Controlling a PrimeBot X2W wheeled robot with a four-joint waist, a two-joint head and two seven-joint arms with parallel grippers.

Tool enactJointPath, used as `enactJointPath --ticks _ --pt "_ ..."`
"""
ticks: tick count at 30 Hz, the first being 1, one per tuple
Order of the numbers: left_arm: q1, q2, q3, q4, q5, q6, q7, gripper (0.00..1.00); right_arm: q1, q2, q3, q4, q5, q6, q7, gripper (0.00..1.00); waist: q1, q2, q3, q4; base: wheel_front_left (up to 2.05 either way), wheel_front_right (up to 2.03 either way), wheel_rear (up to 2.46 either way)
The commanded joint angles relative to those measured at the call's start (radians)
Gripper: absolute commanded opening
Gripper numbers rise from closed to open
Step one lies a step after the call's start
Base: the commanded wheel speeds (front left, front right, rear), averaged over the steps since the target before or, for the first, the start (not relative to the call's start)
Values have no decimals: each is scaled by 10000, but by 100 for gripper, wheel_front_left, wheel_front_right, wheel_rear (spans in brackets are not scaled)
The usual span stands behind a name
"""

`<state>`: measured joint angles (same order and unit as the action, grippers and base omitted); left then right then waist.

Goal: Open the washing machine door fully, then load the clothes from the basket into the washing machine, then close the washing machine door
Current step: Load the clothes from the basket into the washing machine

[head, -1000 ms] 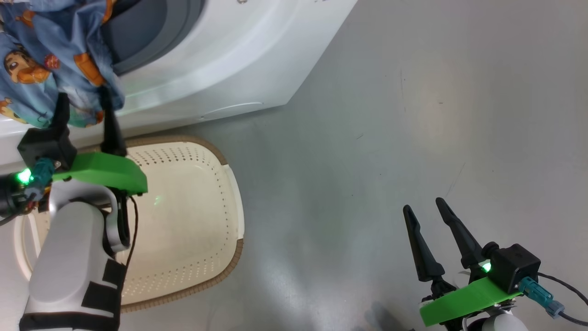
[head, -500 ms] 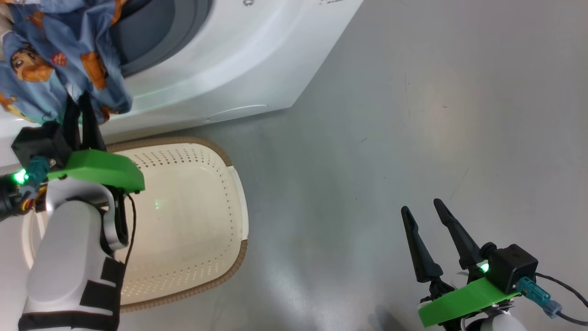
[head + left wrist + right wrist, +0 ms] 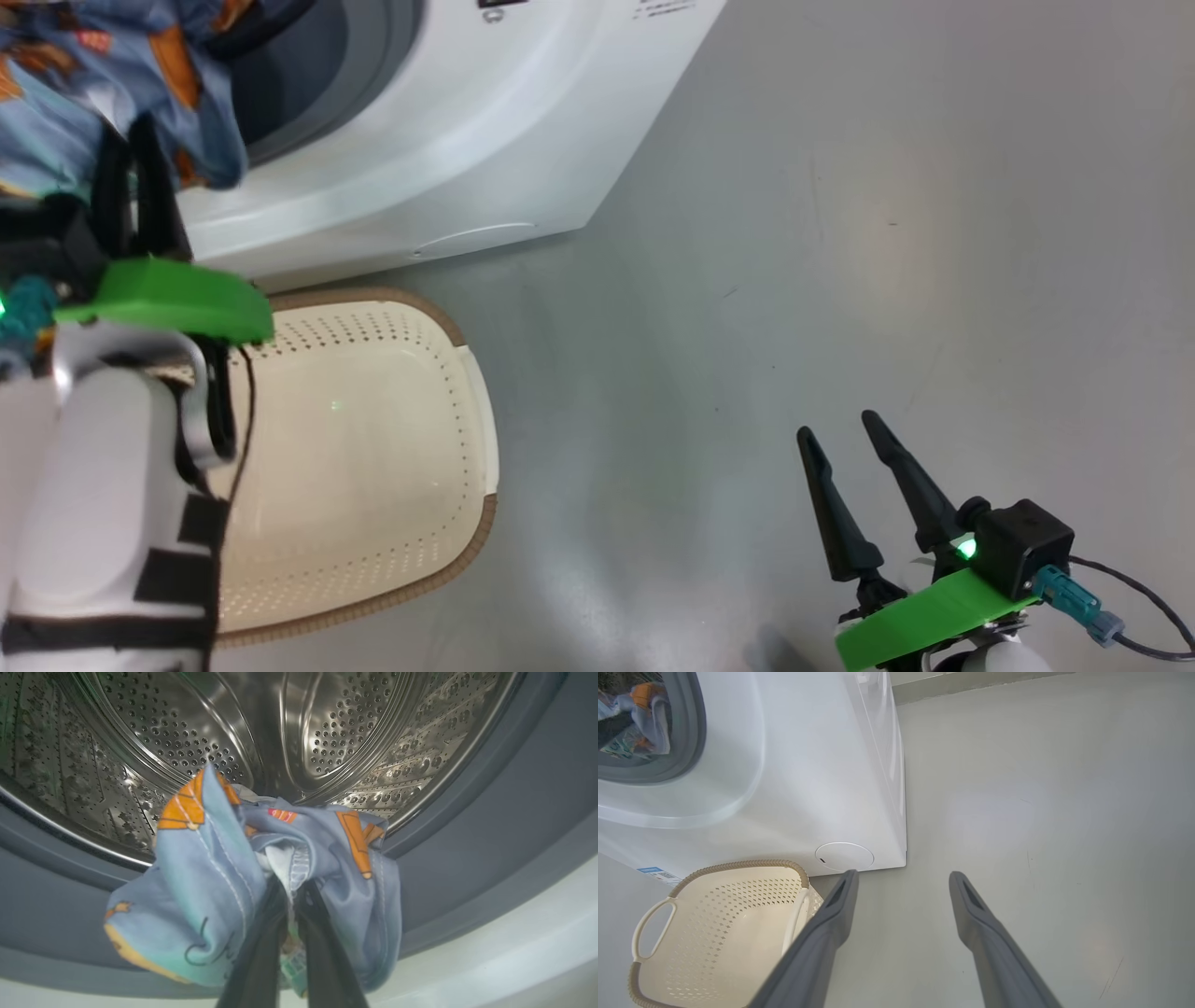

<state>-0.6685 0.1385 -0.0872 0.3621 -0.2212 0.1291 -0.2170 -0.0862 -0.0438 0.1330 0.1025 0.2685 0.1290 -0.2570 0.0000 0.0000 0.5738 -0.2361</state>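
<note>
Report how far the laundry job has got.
Done: the washing machine shows its drum exposed, so the door is open, and the basket has a bare bottom where visible. In hand: the left gripper is shut on the clothes, which hang over the gasket at the drum's mouth. Left: get that bundle fully inside, let go, then close the door. The right gripper is open over the floor.

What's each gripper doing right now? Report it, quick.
Left gripper: shut on the clothes.
Right gripper: open, holding nothing.
</note>
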Motion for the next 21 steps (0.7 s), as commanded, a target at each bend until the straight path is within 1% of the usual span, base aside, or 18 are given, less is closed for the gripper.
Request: enactJointPath --ticks 1,6,11,17,21 --pt "-423 385 194 -248 154 65 103 0 -31 -64 311 -146 207 17 -48 100 0 0 0 -119 0 0 0" --pt "-1628 809 66 398 421 24 575 0 -33 -64 578 -71 362 17 -48 100 0 0 27 -555 0 0 0" --pt "-3050 1304 47 1739 569 -127 809 0 14 -64 891 -30 538 17 -48 100 0 0 135 -1113 0 0 0" --pt "-4334 2267 109 3722 903 -79 849 0 190 -64 1338 66 628 17 -48 100 0 0 220 -1909 0 0 0" --pt "-5266 2784 202 4750 918 -142 827 0 359 -64 1455 52 634 17 -48 100 0 0 428 -2257 0 0 0"
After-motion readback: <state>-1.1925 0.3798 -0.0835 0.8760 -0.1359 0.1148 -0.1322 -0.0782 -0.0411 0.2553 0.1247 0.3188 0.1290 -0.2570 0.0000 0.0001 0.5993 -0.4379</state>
